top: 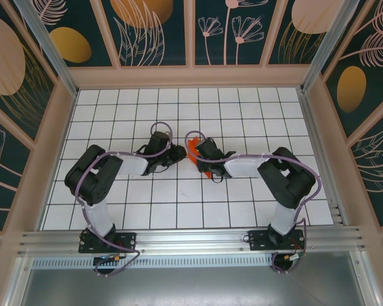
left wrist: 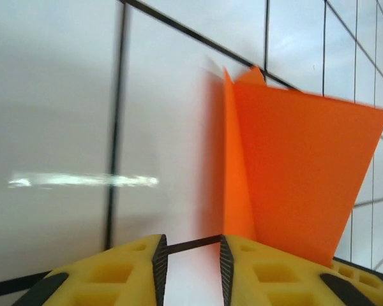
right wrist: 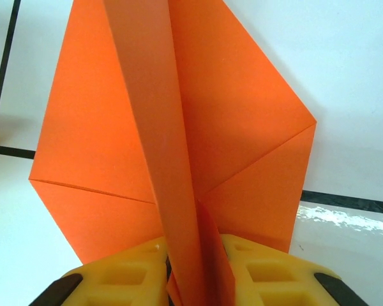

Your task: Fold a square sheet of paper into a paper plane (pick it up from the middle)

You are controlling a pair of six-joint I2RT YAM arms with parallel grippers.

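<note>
Orange paper loose between the right jaws, left jaws slack beside it

On the left of the white gridded table [top: 179, 210], the left arm reaches in toward the middle, and the left gripper [top: 180, 155] ends just beside the paper. Its wrist camera shows the left gripper [left wrist: 190, 255] with a narrow gap between its yellow fingers [left wrist: 115, 274]. Only bare tabletop and a black grid line show in that gap, so it holds nothing. The paper plane [left wrist: 300, 172] stands upright as a half-folded sheet, its lower edge against the finger on the right of that view.

At the centre of the table, the paper plane [top: 193, 152] sits between the two grippers, raised on edge.

From the right, the right gripper [top: 202, 159] meets it. In close view the right gripper [right wrist: 195, 255] is parted around the paper plane [right wrist: 179, 127], its yellow pads [right wrist: 121, 277] apart on either side of the central ridge. Creased triangular flaps spread out left and right above the white surface.
</note>
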